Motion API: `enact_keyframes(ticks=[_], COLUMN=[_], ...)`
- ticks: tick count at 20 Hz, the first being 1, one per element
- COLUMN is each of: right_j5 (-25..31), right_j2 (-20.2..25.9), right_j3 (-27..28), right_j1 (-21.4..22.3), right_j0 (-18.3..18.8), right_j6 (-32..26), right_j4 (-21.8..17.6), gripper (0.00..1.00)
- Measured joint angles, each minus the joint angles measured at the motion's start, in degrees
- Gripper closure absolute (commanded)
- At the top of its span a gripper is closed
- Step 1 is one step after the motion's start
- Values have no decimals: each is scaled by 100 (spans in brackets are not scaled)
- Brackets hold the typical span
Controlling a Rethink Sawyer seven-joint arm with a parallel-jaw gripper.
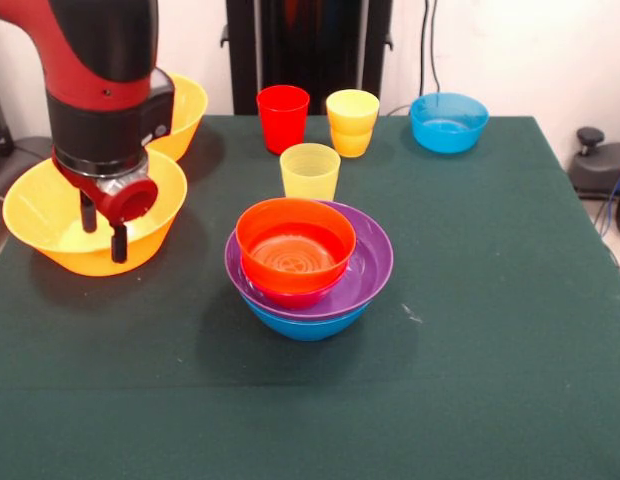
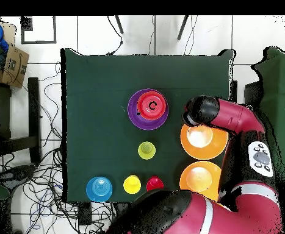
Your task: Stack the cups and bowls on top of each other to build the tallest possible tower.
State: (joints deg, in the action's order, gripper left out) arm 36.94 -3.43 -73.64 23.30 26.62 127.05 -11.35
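The tower stands mid-table: a blue bowl (image 1: 306, 323) at the bottom, a wide purple bowl (image 1: 368, 262) in it, then a pink-red bowl (image 1: 288, 294) and an orange-red bowl (image 1: 295, 243) on top; from overhead the tower (image 2: 147, 108) shows as nested rings. My gripper (image 1: 104, 228) hangs open at the left over a large yellow-orange bowl (image 1: 30, 215). One finger is inside the bowl and the other shows in front of its near wall. A pale yellow cup (image 1: 310, 172) stands just behind the tower. A red cup (image 1: 283, 117) and stacked orange-yellow cups (image 1: 352, 122) stand farther back.
A second large yellow-orange bowl (image 1: 188, 108) sits behind the arm at the table's back left. A light-blue bowl (image 1: 448, 122) rests at the back right. In the overhead view the arm's wrist (image 2: 196, 111) covers the edge of the nearer big bowl (image 2: 205, 141).
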Motion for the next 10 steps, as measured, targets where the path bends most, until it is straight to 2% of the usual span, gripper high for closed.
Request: enact_keyframes(ticks=[10], right_j5=[96], right_j2=[-8], right_j3=[420], right_j1=[-291], right_j0=[-70], right_j6=[0], right_j4=[22], gripper=[0])
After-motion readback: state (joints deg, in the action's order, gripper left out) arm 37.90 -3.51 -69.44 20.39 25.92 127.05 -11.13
